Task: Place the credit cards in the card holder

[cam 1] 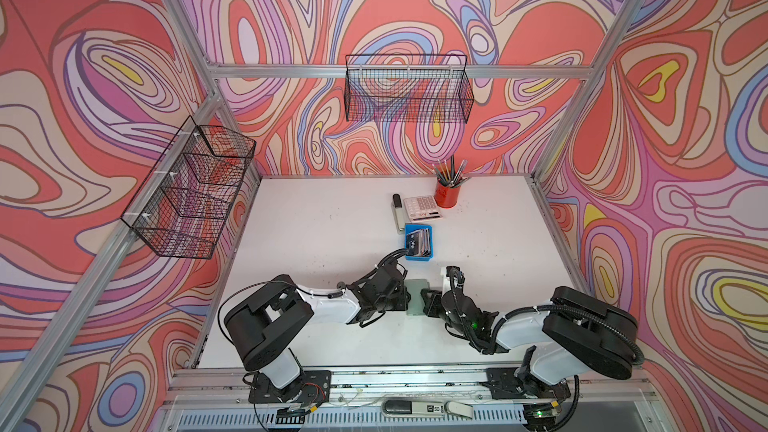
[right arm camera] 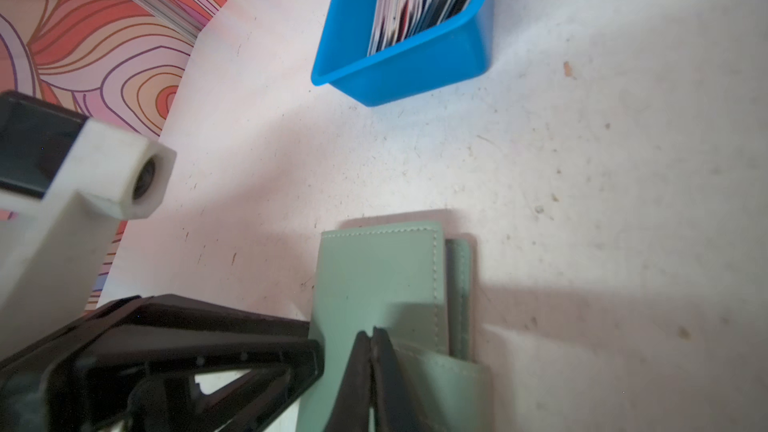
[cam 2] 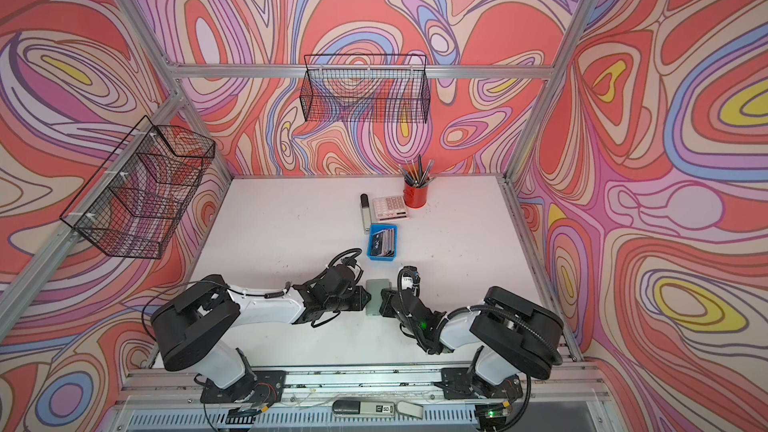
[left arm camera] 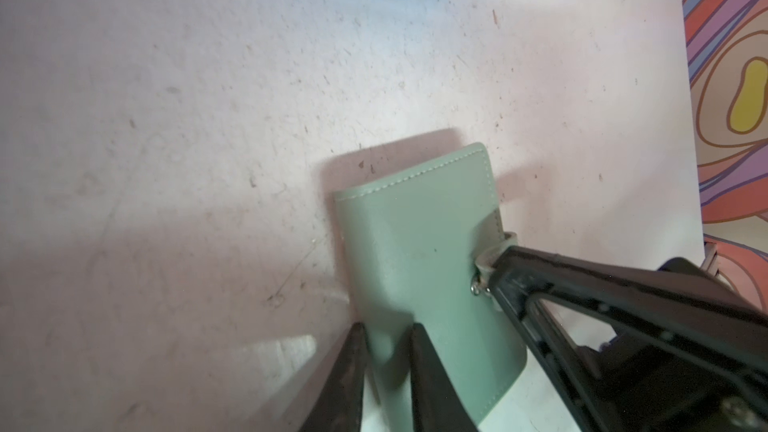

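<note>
Left gripper [left arm camera: 387, 329] still closing, right gripper [right arm camera: 372, 333] tight on closed card holder [left arm camera: 415, 226], inside unseen.

Card holder [cam 1: 417, 297] lies flat on the tabletop [cam 1: 316, 234], near centre. Left gripper [cam 1: 405, 297] at its left edge, right gripper [cam 1: 424, 299] at its right. Just beyond it, a tray [cam 1: 418, 258] with credit cards [cam 1: 419, 239] standing inside. Farther back is a calculator [cam 1: 423, 207], with a pencil cup [cam 1: 446, 195] to its right.
</note>
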